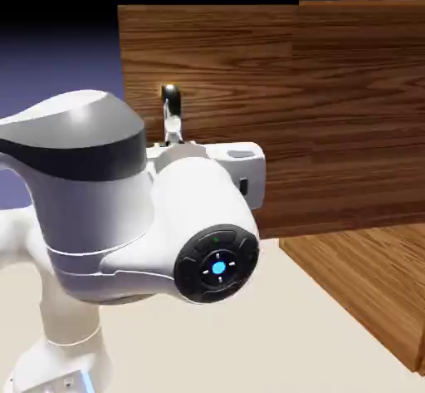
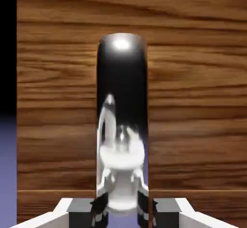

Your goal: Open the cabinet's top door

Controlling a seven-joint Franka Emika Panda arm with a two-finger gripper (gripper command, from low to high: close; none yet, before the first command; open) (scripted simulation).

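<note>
my arm [image 1: 124, 217] stands in front of the cabinet [image 1: 349, 117]. the handle [image 2: 121, 121] sits on the top door [image 2: 193, 101] near its left edge, between my fingertips [image 2: 79, 211].

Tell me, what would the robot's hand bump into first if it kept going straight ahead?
The hand is open around the metal handle. Straight ahead behind the handle is the top door, so it would probably meet that wood first.
</note>
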